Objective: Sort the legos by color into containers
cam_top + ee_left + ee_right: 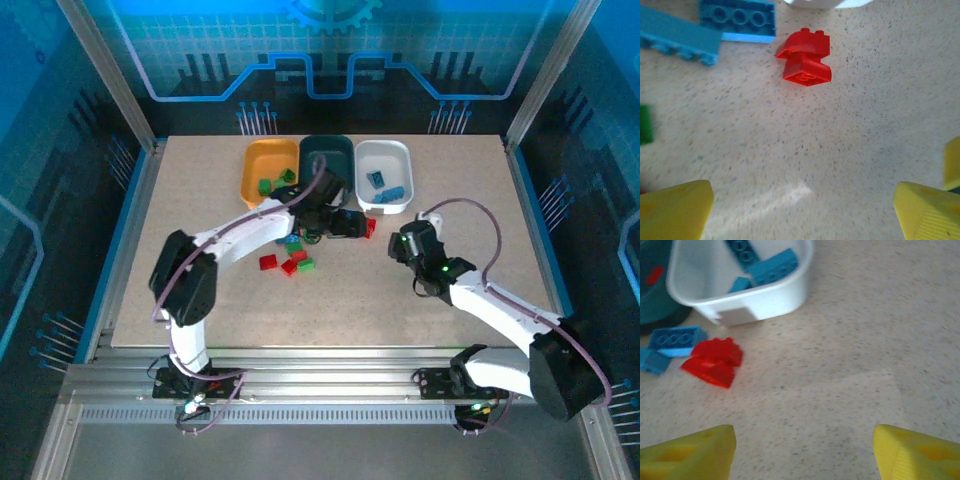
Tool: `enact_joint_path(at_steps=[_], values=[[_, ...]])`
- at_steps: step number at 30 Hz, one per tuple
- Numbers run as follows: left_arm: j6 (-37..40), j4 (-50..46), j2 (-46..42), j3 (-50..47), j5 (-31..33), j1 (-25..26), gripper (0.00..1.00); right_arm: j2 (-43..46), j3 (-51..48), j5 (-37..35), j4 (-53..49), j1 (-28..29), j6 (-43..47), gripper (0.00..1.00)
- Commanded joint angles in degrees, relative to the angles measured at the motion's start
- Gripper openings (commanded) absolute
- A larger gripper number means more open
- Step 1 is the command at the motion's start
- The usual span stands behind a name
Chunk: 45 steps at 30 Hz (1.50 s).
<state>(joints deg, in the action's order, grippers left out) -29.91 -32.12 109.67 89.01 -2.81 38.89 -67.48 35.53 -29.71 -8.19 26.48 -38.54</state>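
Reference: white tub (pixel 383 147), standing on the table (pixel 450 300); every place below is given from it.
Blue legos in tub (pixel 772 265): lying inside the white tub, several pieces.
Teal-grey tub (pixel 327 141): sitting just left of the white tub; a small red bit is showing inside it in the right wrist view.
Orange-yellow tub (pixel 252 165): sitting further left of the white tub, past the teal-grey one; green legos (pixel 265 186) are lying in it.
Red lego (pixel 805 57): lying loose on the table just off the white tub's near left corner; looking like two red pieces pressed together.
Loose blue legos (pixel 737 20): lying flat beside the red lego, on the side away from the white tub.
Scattered pile (pixel 290 264): red and green pieces lying well off toward the near left of the white tub.
Left gripper (pixel 800 215): hanging with fingers spread wide, gripping nothing, facing the red lego and the white tub's near wall.
Right gripper (pixel 805 455): hovering with fingers spread wide, gripping nothing, near the white tub's front, over bare table.
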Motion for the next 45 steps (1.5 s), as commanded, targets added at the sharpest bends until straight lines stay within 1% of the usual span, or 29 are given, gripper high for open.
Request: enact_joint_path(at_steps=[1,5,10,16,19,23,27,30,36,42,45], values=[[6.6,1.8,7.1,5.6,6.1,3.4,0.94,-0.3,-1.4,1.9,0.1,-3.9,-5.3,0.74],[11.0,2.0,13.8,12.2,12.3,6.4,0.94,0.0,-2.0,4.2,0.9,-5.5,-5.7,0.74],[9.6,-0.2,18.5,15.8,19.4,6.8,0.92,1.9,-2.5,5.1,1.1,-5.7,-5.3,0.74],[11.6,1.7,22.9,18.4,22.5,6.9,0.89,2.3,-2.7,6.3,1.9,-5.6,-5.1,0.74],[12.8,4.2,24.0,18.7,23.9,6.8,0.85,1.9,-2.6,6.3,1.9,-5.7,-4.9,0.73],[13.4,4.1,25.8,20.9,24.9,6.6,0.8,1.7,-2.5,7.0,2.3,-5.7,-4.9,0.73],[13.5,5.2,26.3,21.0,24.2,6.5,0.7,1.0,-2.4,7.3,2.6,-5.7,-4.8,0.73],[13.8,5.8,26.6,21.1,23.9,6.3,0.58,0.4,-2.1,7.7,2.6,-5.7,-4.6,0.73],[13.8,5.6,25.7,19.9,23.6,6.4,0.49,0.0,-2.1,7.9,3.0,-5.8,-4.6,0.73],[14.0,7.5,21.9,14.8,23.3,6.5,0.33,-0.4,-2.1,8.3,3.4,-5.7,-4.7,0.73],[13.8,7.9,19.9,12.8,23.1,6.6,0.3,-0.9,-2.0,8.4,3.4,-5.8,-4.6,0.73]])
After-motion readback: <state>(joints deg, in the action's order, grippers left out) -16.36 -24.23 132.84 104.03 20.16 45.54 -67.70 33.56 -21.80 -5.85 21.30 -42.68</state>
